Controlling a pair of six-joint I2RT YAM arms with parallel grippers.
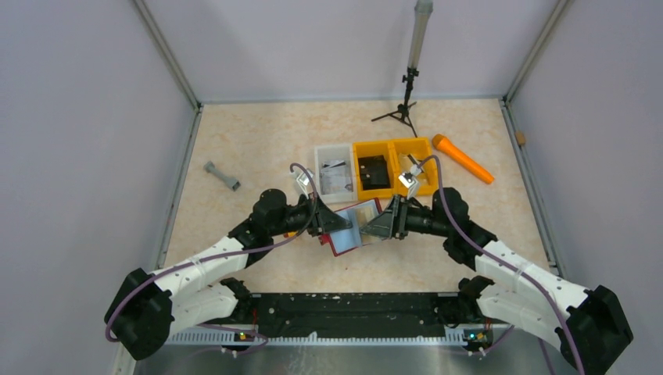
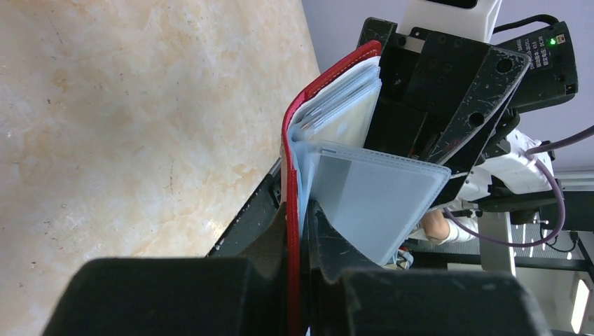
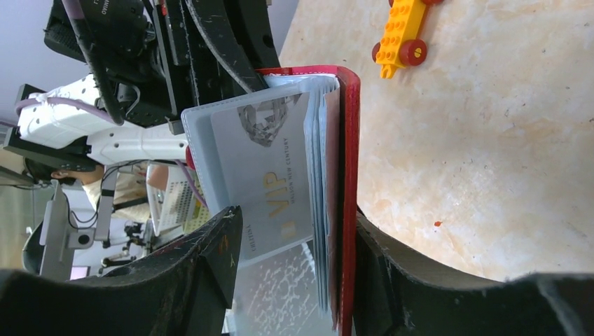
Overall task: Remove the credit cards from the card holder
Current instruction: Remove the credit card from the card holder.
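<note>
2 arms are meeting over the middle of the tabletop (image 1: 258, 141), with the card holder (image 1: 344, 244) sitting between their tips. Left pincer (image 1: 335, 225) is gripping it: in the left wrist view the left pincer (image 2: 298, 224) is clamping narrow on 1 red cover of the card holder (image 2: 287, 161), the 2 fingers (image 2: 319, 231) pressing it from both sides. The holder is standing open on edge, its clear sleeves fanning out toward the other arm, and 1 pale sleeve (image 2: 378, 196) is sticking out furthest. Right pincer (image 1: 381, 223) is facing the holder from the opposite side. In the right wrist view the right pincer (image 3: 298, 220) is standing wide, its jaws straddling the card holder (image 3: 348, 140) and the sleeves without squeezing them; 1 finger is lying just beside the red cover, the other near the splayed sleeve. Credit cards (image 3: 270, 175) are sitting inside the sleeves, the front 1 reading VIP in gold. Whether the holder's lower edge is touching the tabletop I cannot tell. 1 yellow toy block (image 3: 399, 35) with red wheels is lying nearby. Behind the arms, 1 clear bin (image 1: 335, 172) and 2 yellow bins (image 1: 391, 148) are sitting side by side.
</note>
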